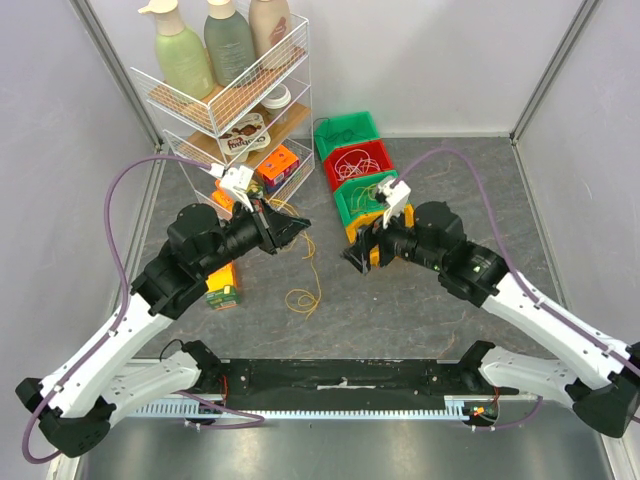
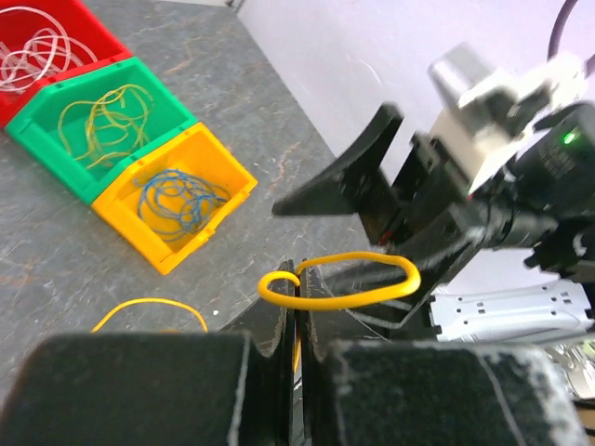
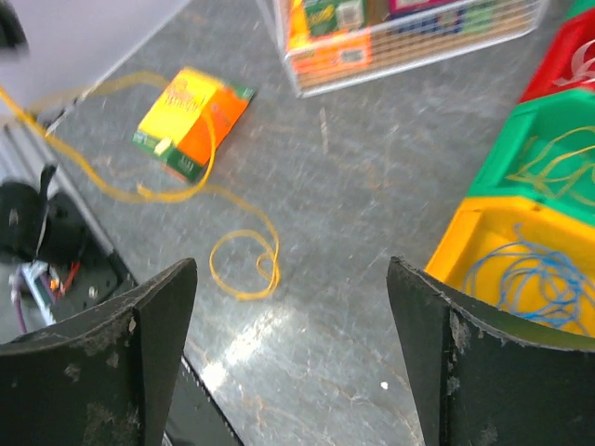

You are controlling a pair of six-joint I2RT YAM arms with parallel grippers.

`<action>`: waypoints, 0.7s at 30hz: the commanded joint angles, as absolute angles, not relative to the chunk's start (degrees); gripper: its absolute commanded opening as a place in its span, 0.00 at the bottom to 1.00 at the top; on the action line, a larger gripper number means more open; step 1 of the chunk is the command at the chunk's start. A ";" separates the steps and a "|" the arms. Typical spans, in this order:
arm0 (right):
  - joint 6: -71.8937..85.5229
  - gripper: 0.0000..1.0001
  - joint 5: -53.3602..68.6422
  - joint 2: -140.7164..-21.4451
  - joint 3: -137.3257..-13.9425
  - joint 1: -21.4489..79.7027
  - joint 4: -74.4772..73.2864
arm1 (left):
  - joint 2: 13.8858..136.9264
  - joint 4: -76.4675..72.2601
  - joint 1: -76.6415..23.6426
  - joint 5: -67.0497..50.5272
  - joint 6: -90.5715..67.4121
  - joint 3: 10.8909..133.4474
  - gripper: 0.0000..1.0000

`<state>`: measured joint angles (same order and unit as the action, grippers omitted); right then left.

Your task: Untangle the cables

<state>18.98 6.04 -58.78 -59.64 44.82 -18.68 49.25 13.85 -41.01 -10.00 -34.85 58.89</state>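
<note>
My left gripper point(image 1: 300, 226) point(image 2: 297, 279) is shut on a thin yellow cable point(image 2: 344, 279), which loops out past the fingertips. The cable hangs down from it to the table and ends in a coil point(image 1: 303, 298), also seen in the right wrist view point(image 3: 244, 265). My right gripper point(image 1: 355, 255) point(image 3: 293, 307) is open and empty, held above the table facing the left gripper, a short gap apart. Its black fingers point(image 2: 349, 172) show in the left wrist view.
Three bins stand behind the right gripper: red point(image 1: 358, 162) with white cables, green point(image 1: 360, 197) with yellow-green cables, yellow point(image 2: 177, 200) with blue cables. Another green bin point(image 1: 346, 132) is behind. A wire rack point(image 1: 235, 110) with bottles stands back left. A small orange-green box point(image 1: 223, 285) lies on the table.
</note>
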 commanded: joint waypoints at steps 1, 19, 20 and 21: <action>15.90 0.91 18.70 -58.62 -51.43 45.35 -4.53 | 49.39 19.42 -41.05 -3.96 -38.67 62.75 0.02; 37.51 0.76 19.15 -79.26 -30.51 51.85 32.75 | 49.31 20.21 -41.13 -1.93 -38.32 61.79 0.02; 38.92 0.75 19.16 -80.58 -30.32 51.94 34.35 | 49.31 20.21 -41.05 -1.67 -38.41 61.61 0.02; 39.98 0.73 18.64 -81.81 -30.41 52.03 35.41 | 49.22 20.30 -41.04 -1.58 -38.32 61.52 0.02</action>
